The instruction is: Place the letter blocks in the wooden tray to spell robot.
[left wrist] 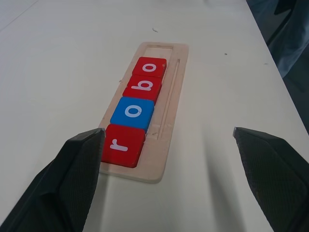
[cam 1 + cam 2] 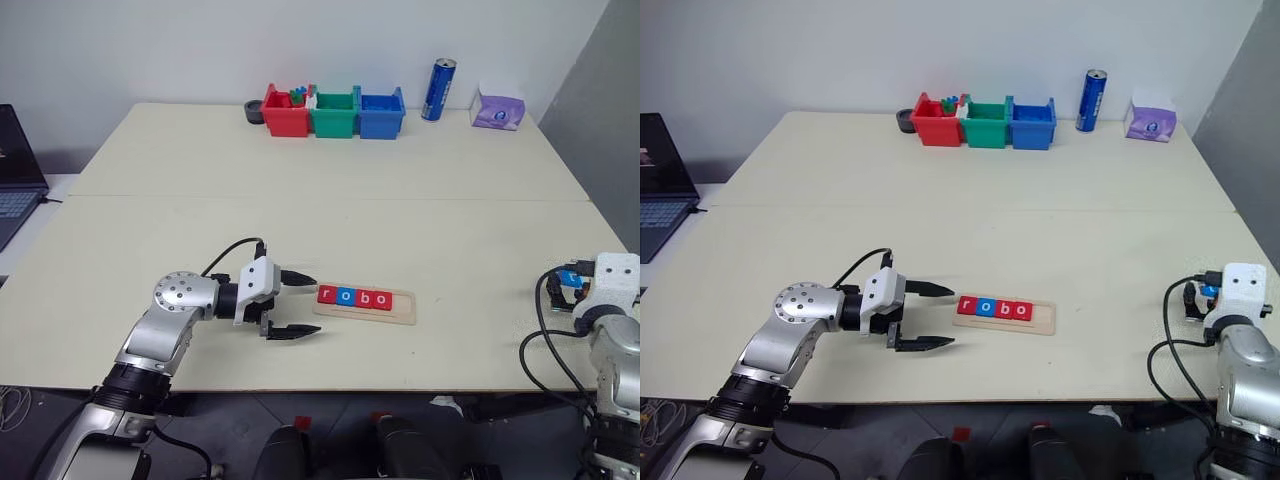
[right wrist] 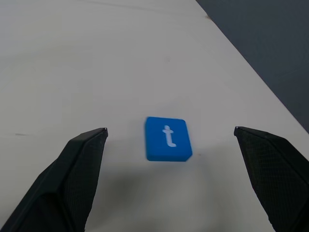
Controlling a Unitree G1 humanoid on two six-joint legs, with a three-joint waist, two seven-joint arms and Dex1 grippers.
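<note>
The left gripper (image 2: 298,303) hovers low over the table (image 2: 300,220) with its two black fingers spread wide and nothing between them, aimed at the near end of the wooden tray (image 2: 365,305). Just past its fingertips lies that tray, holding four letter blocks in a row: a red "r" (image 1: 123,145) closest to the gripper, then a blue "o" (image 1: 133,112), a red "b" (image 1: 143,88) and a red "o" (image 1: 149,67). The tray's last slot beyond them is bare wood.

The right gripper (image 3: 169,133) is well apart from the tray, near the table's right edge, its fingers also spread wide and gripping nothing. Just ahead of it, between the lines of its fingers, a blue "t" block (image 3: 167,138) lies flat on the table.

Far behind both grippers, along the table's back edge, stand a red bin (image 2: 285,112), a green bin (image 2: 334,113), a blue bin (image 2: 381,114), a blue can (image 2: 438,89) and a purple tissue pack (image 2: 497,108).
</note>
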